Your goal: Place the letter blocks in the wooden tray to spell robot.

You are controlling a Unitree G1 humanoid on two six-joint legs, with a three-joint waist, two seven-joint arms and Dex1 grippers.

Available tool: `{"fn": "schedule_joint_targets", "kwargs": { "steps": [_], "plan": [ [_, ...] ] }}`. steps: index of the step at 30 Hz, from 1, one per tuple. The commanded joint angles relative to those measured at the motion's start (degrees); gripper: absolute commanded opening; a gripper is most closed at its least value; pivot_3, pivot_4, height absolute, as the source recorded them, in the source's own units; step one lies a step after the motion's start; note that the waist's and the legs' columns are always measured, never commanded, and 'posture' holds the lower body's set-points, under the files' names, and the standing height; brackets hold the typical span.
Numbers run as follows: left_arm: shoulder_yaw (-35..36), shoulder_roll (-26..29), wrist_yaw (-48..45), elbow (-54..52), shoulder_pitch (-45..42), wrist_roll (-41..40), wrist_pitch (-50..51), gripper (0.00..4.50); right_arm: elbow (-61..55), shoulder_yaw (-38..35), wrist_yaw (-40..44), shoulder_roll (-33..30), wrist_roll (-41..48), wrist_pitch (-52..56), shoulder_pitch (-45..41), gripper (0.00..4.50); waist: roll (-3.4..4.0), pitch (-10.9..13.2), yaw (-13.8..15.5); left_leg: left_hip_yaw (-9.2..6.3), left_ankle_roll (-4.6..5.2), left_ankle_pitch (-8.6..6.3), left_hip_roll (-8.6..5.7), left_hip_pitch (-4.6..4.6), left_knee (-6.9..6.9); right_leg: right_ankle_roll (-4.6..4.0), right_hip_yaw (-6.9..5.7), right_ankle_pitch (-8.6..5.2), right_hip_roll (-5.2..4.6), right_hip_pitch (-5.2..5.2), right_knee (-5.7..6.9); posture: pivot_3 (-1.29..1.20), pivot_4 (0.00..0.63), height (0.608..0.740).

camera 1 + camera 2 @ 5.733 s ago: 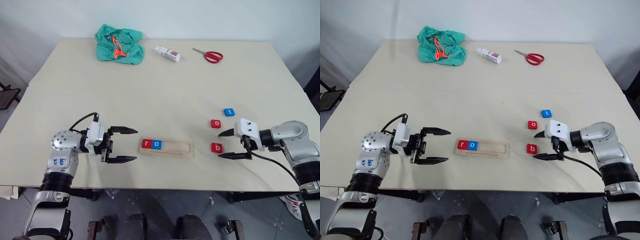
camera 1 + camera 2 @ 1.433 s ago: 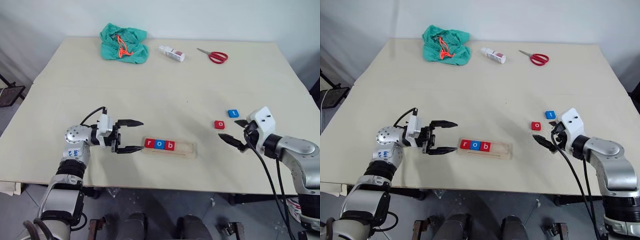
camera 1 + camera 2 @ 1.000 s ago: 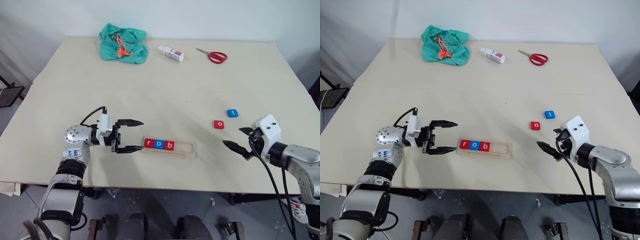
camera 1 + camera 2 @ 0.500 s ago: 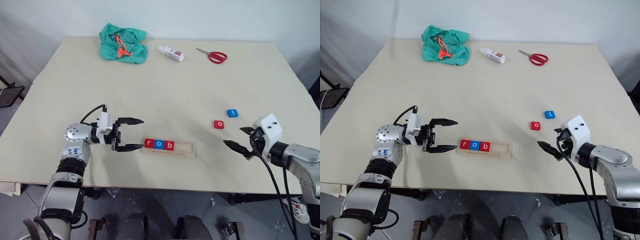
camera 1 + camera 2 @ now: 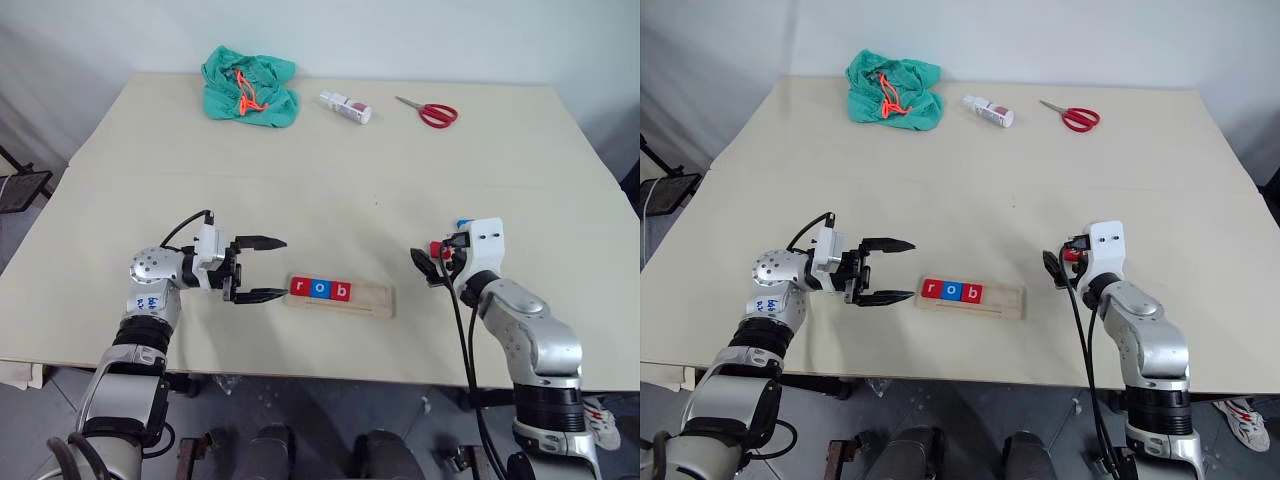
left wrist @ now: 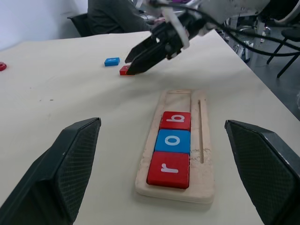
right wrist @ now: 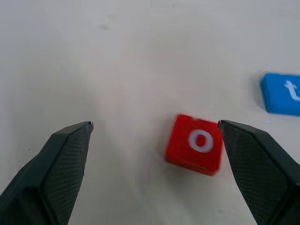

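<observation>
Near the lower centre of the left eye view, the tray lies on the counter, with three blocks in its left part: a red r, a blue o and a red b, touching side by side. The right part of the groove is bare.

At lower left, the left claw points at the tray's left end, its fingers spread wide and holding nothing, the tips just short of the wood.

At right of centre, the right claw is also spread wide and empty. In its wrist view the red o lies on the counter between the two fingers, nearer one of them; whether it touches that finger I cannot tell. The blue t lies just beyond it, apart.

Along the upper edge of the frame sit a crumpled green cloth at upper left, a small white bottle at top centre, and red scissors to its right.
</observation>
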Motion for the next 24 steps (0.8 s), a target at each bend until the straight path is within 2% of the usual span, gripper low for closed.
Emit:
{"fn": "schedule_joint_targets", "kwargs": {
  "steps": [1,7,15,18,24],
  "plan": [
    [0.5,0.7,-6.4,-2.2,0.2,-0.2,0.0,4.5,3.0,-0.4,-2.9,0.9,-2.5,-5.0,-2.2,4.47,0.0,0.0,-0.2,0.0,0.0,0.0,0.02,0.01,-0.01,0.0,0.0,0.0,0.02,0.0,0.01,0.0,0.15,0.74],
    [0.5,0.7,-6.2,-2.8,0.7,-0.3,0.2,4.5,8.8,-0.5,-4.6,2.4,-3.7,-9.1,-3.7,4.47,0.0,0.0,-1.3,0.0,0.0,0.0,0.04,0.03,-0.05,0.0,-0.01,0.0,0.03,-0.03,0.1,0.0,0.15,0.74],
    [0.7,0.8,-5.9,-3.3,1.0,-0.3,0.2,4.5,7.1,0.4,-4.7,5.0,-2.5,-7.0,-1.6,4.47,0.01,0.0,-1.5,0.04,-0.01,0.0,0.11,0.09,-0.06,0.0,0.03,0.0,0.06,-0.03,0.12,0.0,0.15,0.74],
    [0.7,0.8,-5.7,-3.6,1.2,-0.3,0.2,4.5,6.3,1.6,-5.3,7.1,-2.7,-6.5,-1.3,3.89,0.01,0.0,-1.5,0.04,-0.01,0.0,0.11,0.09,-0.06,0.0,0.05,0.0,0.06,-0.03,0.12,0.0,0.15,0.74],
    [0.8,1.1,-5.7,-4.3,1.6,-0.4,0.2,4.5,4.2,2.0,-6.0,8.0,-3.6,-6.0,-0.1,1.93,0.01,0.0,-1.5,0.07,-0.01,0.01,0.12,0.13,-0.06,0.0,0.12,0.0,0.08,-0.03,0.14,0.0,0.15,0.74]
  ]
}}
